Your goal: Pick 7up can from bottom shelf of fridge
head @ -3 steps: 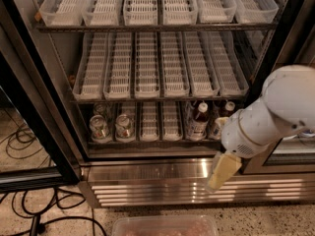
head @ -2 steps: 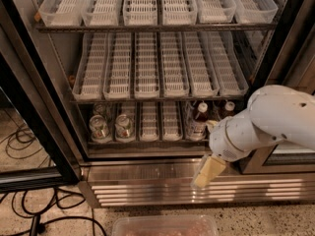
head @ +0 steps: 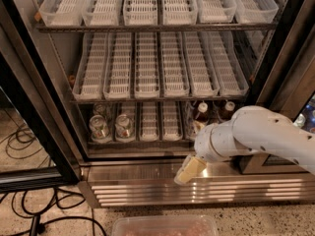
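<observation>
The fridge (head: 49, 132) stands open in the camera view. On its dim bottom shelf (head: 147, 142), two small silver-lidded cans stand side by side in the left lanes: one (head: 99, 128) and another (head: 124, 127). Either could be the 7up can; I cannot read the labels. My gripper (head: 189, 170) has cream fingers and hangs below the shelf's front rail, over the steel base. It is to the right of and lower than the cans, apart from them. My white arm (head: 256, 134) comes in from the right.
Two brown bottles (head: 201, 113) with white caps stand in the right lanes, just behind my arm. Upper tiers of white lanes (head: 147, 68) hold nothing. The ribbed steel grille (head: 147, 191), a clear tub (head: 165, 226) on the floor, black cables (head: 19, 141) and the black door frame (head: 34, 107) surround the opening.
My arm and gripper have swung leftward along the front of the fridge base, closer to the middle lanes. The cans and bottles have not moved.
</observation>
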{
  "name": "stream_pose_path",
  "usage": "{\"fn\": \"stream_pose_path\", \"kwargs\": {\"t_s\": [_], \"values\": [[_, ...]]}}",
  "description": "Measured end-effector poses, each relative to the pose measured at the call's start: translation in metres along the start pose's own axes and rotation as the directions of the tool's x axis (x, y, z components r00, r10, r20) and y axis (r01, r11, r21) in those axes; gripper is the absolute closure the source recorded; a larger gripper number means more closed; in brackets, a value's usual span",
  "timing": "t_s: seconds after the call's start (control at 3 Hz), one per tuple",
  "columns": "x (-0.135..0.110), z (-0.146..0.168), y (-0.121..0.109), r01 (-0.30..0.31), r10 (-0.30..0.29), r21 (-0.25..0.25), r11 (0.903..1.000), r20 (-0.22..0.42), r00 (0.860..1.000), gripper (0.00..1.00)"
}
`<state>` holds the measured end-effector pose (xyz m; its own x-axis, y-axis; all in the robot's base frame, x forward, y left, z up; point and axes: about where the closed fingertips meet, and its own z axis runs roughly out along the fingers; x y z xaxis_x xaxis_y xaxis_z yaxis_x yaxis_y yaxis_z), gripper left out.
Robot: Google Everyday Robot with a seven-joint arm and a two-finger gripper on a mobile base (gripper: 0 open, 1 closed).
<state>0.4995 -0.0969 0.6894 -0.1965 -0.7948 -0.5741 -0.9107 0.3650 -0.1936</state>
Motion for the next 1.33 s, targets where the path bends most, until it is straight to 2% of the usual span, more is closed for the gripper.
{"fn": "stream_pose_path", "kwargs": {"t_s": [0.33,0.67,1.0,1.33], "values": [[-0.011,0.013,0.001,0.02,-0.02,-0.009,0.9998,0.046,0.999,0.0],[-0.013,0.017,0.005,0.022,-0.022,-0.007,0.9997,0.052,0.998,0.0],[-0.015,0.05,0.024,-0.006,0.007,-0.011,0.9999,0.096,0.995,0.0],[-0.025,0.079,0.025,-0.041,0.031,0.049,0.998,0.175,0.984,0.0]]}}
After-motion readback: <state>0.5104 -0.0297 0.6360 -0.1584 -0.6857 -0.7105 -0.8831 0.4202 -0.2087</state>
